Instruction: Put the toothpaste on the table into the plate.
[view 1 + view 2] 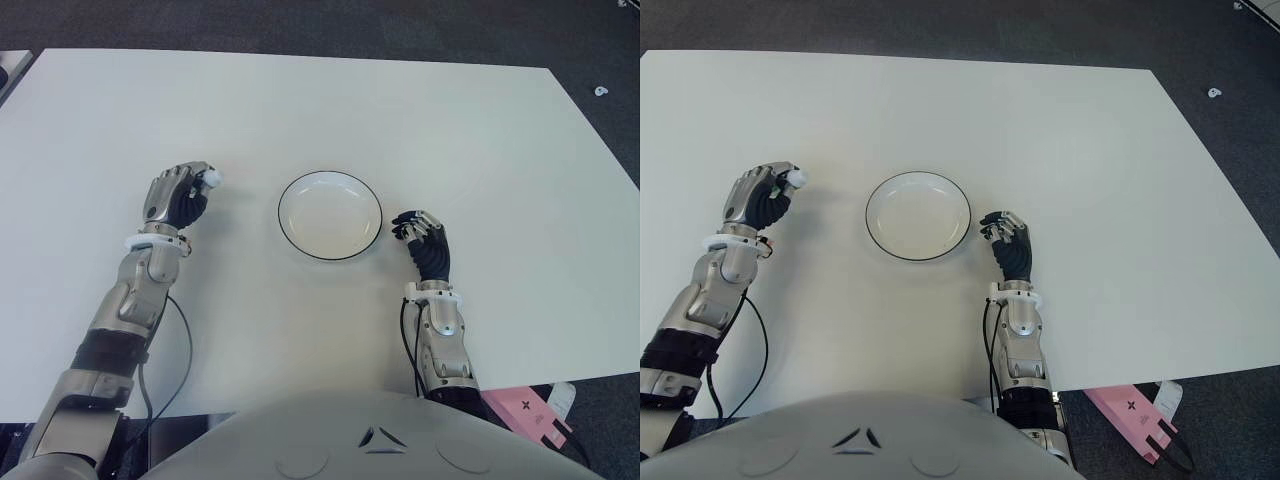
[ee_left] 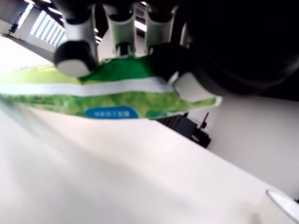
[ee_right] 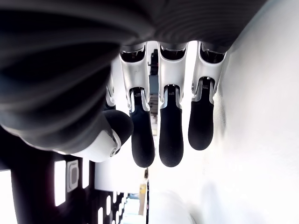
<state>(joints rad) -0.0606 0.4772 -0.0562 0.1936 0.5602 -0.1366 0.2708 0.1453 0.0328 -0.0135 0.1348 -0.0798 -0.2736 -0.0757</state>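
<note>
We see the left hand (image 1: pixel 178 198) left of the plate, fingers curled tight around the green toothpaste (image 2: pixel 110 95), white cap poking out toward the plate | plate (image 1: pixel 330 215) white, dark-rimmed, mid-table (image 1: pixel 420 120) | right hand (image 1: pixel 426 243) just right of the plate, fingers loosely curled, holding nothing

Glossy plate (image 1: pixel 330 216), matt table (image 1: pixel 400 110), shiny-foil toothpaste (image 2: pixel 112 95)
</note>
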